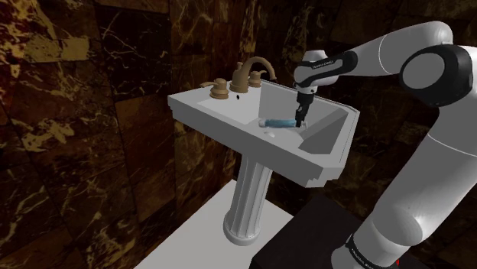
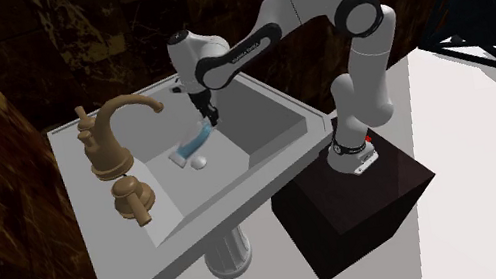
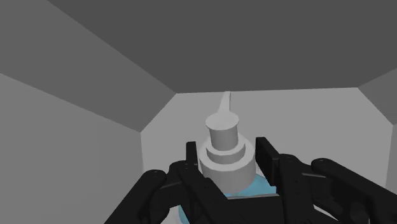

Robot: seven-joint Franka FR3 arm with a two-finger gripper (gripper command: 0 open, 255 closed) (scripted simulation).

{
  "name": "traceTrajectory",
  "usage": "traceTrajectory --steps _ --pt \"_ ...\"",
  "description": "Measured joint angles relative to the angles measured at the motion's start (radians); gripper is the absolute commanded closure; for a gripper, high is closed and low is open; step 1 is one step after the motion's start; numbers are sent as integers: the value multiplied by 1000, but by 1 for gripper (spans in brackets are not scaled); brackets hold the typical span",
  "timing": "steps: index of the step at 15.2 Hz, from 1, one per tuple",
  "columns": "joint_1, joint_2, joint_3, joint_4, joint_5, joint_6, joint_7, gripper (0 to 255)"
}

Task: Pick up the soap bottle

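The soap bottle (image 1: 279,122) has a light blue body and a white pump top, and it lies inside the white sink basin (image 1: 229,115). My black gripper (image 1: 300,118) reaches down into the basin at the bottle's pump end. From the second exterior view the soap bottle (image 2: 191,144) slants, its white top up at the gripper (image 2: 205,122) and its base low near the drain (image 2: 199,161). Along the wrist view, the gripper (image 3: 227,172) is open around the soap bottle (image 3: 226,159), a finger to each side of the white cap, the pump pointing away from the hand.
A bronze faucet (image 1: 248,75) with two handles stands on the sink's back rim. The basin walls (image 2: 276,134) slope close around the gripper. A fluted pedestal (image 1: 248,202) carries the sink. Dark marble walls stand behind, and the black stand (image 2: 357,208) sits beside the sink.
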State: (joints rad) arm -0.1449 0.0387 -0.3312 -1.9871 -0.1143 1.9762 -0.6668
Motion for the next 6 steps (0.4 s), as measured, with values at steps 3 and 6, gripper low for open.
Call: traceTrajectory --steps 3,6 --pt "1 -11 1 30 -2 -41 -1 255" --pt "3 -19 2 58 -3 -76 -2 255"
